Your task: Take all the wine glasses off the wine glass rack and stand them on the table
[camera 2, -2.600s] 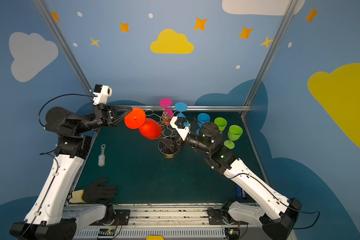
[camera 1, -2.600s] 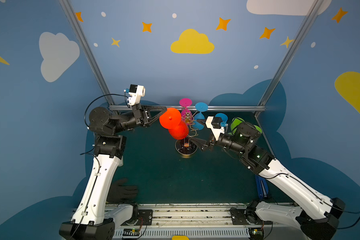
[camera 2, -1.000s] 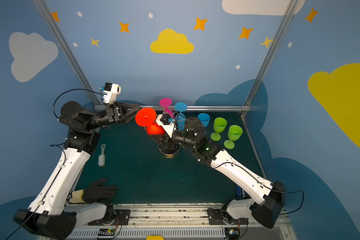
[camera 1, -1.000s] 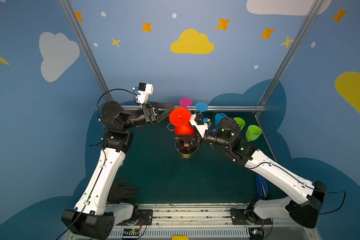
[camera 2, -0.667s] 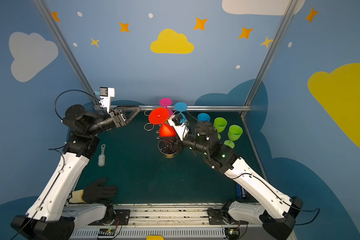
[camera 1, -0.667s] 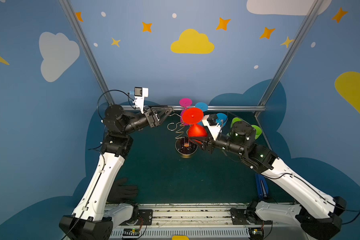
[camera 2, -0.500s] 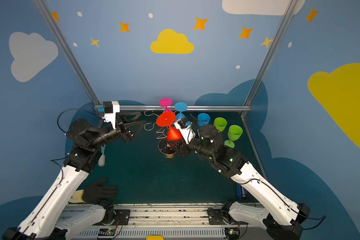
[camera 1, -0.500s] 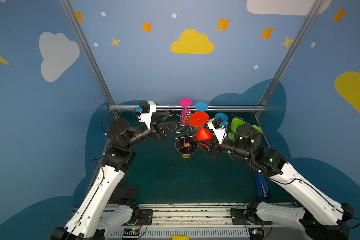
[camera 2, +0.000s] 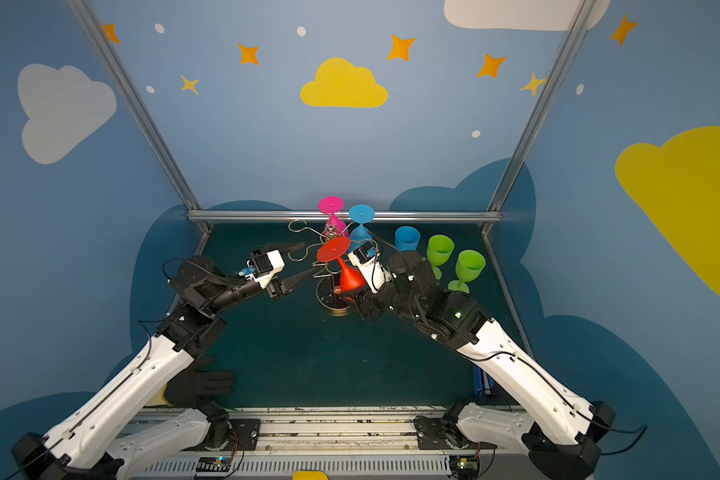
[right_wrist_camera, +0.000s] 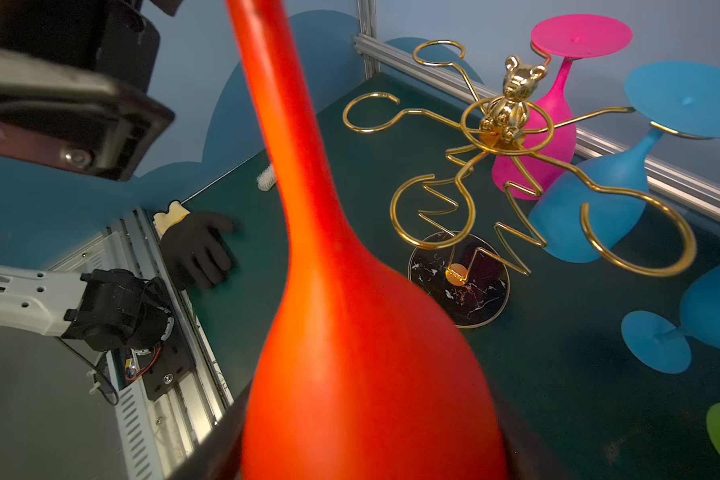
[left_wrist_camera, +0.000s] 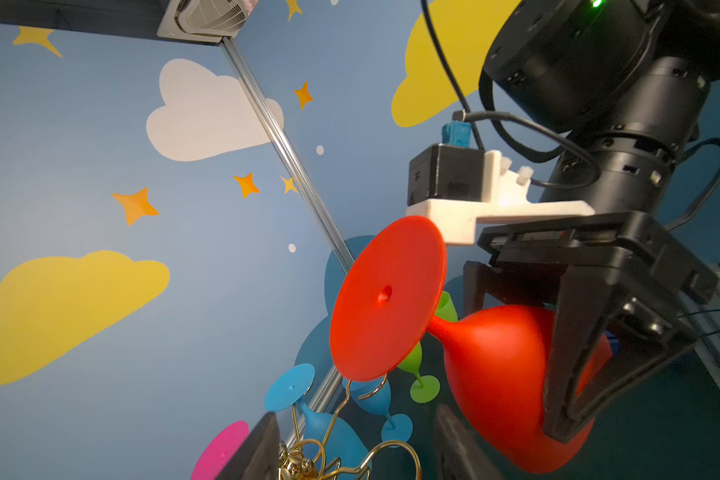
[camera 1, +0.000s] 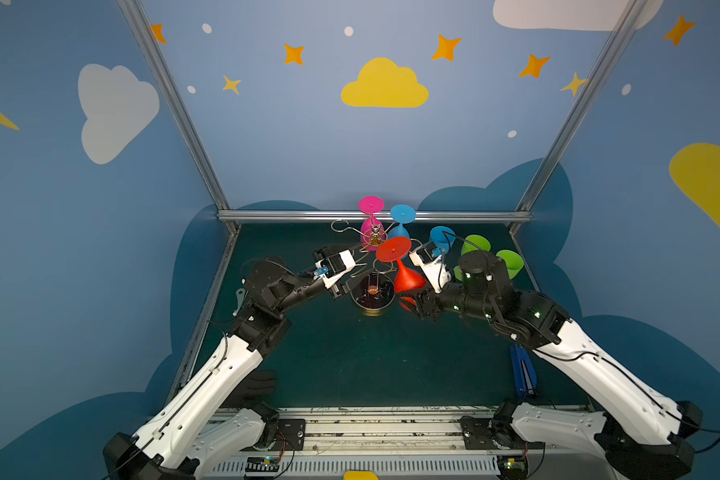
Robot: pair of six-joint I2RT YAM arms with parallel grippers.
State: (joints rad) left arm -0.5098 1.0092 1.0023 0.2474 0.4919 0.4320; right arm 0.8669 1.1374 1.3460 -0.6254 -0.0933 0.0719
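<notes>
**Red glass off the rack, held by the right arm**

In the middle of both top views the right gripper (camera 1: 413, 300) holds the red wine glass (camera 1: 406, 277) by its bowl. Its jaws pinch the bowl from two sides. The glass is upside down and tilted, and its round foot is up and leans toward the left of the frame. In the right wrist view the red stem stands apart from the gold loops.

The wine glass rack (camera 1: 372, 296) stands on the dark green worktop (camera 1: 350, 353), just left of the red glass, with its black disc base flat on the surface. A small gold bear (right_wrist_camera: 510, 95) sits on its top. A pink glass (camera 1: 371, 229) and a blue glass (camera 1: 403, 214) hang foot-up from the arms on its far side, toward the upper centre of the frame.

The left gripper (camera 2: 308, 258) hovers left of the rack. Its jaws are spread with nothing between them, and the tips point at the wires. I cannot tell if they touch a wire.

Right of centre, behind the right arm, a second blue glass (camera 2: 407, 239) and a pair of green glasses (camera 2: 439, 249) stand upright on the worktop. A black glove (camera 2: 200, 384) lies at the lower left, partly under the left arm.
</notes>
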